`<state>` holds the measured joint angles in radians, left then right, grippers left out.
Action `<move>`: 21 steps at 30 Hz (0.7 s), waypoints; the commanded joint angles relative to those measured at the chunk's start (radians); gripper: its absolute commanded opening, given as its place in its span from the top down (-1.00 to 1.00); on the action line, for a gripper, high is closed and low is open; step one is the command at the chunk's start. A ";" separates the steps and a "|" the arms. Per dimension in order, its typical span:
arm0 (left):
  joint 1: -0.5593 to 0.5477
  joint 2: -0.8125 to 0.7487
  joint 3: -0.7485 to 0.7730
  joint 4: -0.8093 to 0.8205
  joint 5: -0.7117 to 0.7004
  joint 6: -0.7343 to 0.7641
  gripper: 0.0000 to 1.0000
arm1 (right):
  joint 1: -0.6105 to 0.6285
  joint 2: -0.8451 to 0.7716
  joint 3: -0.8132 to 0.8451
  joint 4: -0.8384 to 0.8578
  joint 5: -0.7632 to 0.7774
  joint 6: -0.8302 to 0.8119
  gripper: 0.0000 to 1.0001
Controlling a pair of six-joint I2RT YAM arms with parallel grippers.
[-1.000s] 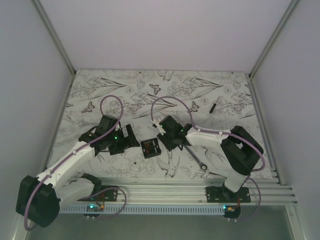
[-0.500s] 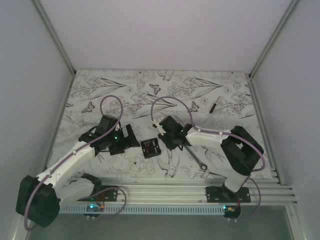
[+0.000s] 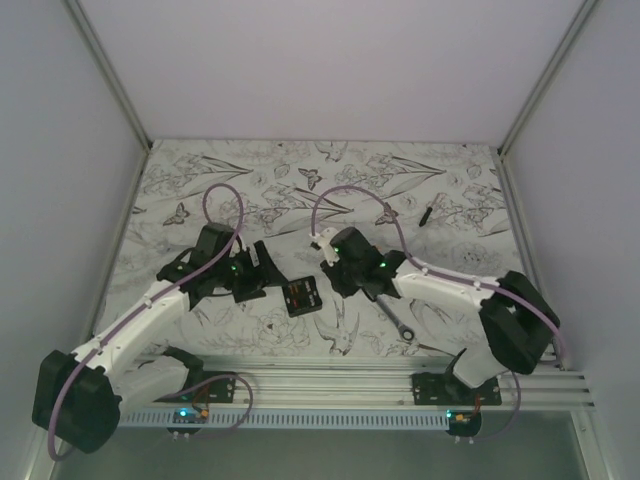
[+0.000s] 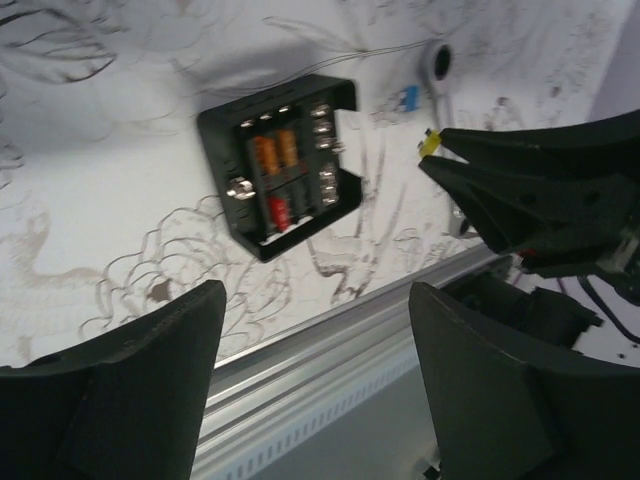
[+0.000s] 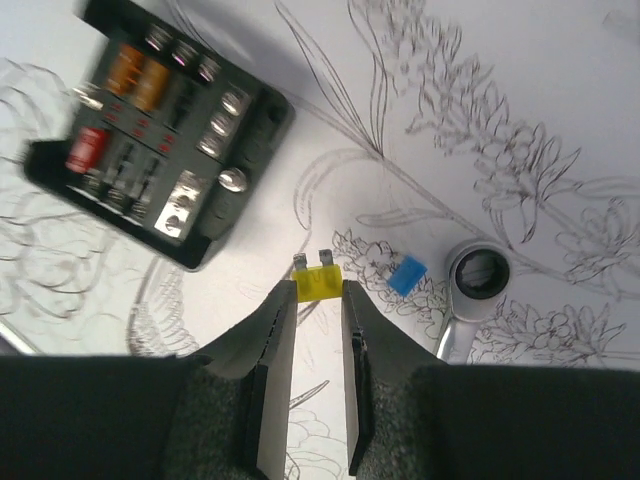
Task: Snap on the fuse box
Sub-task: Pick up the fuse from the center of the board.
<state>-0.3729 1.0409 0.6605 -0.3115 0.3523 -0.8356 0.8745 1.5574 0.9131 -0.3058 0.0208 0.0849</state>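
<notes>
The fuse box (image 3: 301, 296) is a small black square box lying open on the flowered cloth, with orange and red fuses in its slots; it shows in the left wrist view (image 4: 285, 165) and the right wrist view (image 5: 160, 150). My right gripper (image 5: 319, 297) is shut on a small yellow fuse (image 5: 319, 284), prongs pointing away, held just right of the box and above the cloth. In the top view my right gripper (image 3: 334, 282) sits beside the box's right edge. My left gripper (image 3: 272, 283) is open and empty just left of the box; its fingers (image 4: 130, 400) frame the box.
A loose blue fuse (image 5: 406, 274) lies on the cloth next to the ring end of a silver wrench (image 5: 478, 272), right of the box; the wrench (image 3: 400, 322) runs toward the near rail. A thin black stick (image 3: 427, 213) lies far right. The aluminium rail (image 3: 330, 380) edges the table front.
My right arm has stretched out lower and swung its elbow right, the gripper staying beside the box. My left gripper has edged slightly toward the box.
</notes>
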 commanded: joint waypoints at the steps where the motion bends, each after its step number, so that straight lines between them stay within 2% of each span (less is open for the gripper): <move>1: -0.002 0.015 0.049 0.098 0.103 -0.037 -0.46 | 0.008 -0.102 0.002 0.072 -0.065 -0.016 0.53; 12: -0.060 0.099 0.132 0.240 0.185 -0.107 0.12 | 0.008 -0.252 -0.034 0.192 -0.227 -0.016 0.47; 18: -0.118 0.148 0.172 0.266 0.171 -0.117 0.35 | 0.008 -0.273 -0.043 0.221 -0.267 -0.007 0.47; 21: -0.139 0.168 0.185 0.279 0.172 -0.124 0.40 | 0.008 -0.282 -0.050 0.232 -0.275 -0.004 0.46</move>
<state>-0.4885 1.1866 0.8154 -0.0742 0.5011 -0.9432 0.8749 1.3014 0.8749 -0.1223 -0.2180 0.0826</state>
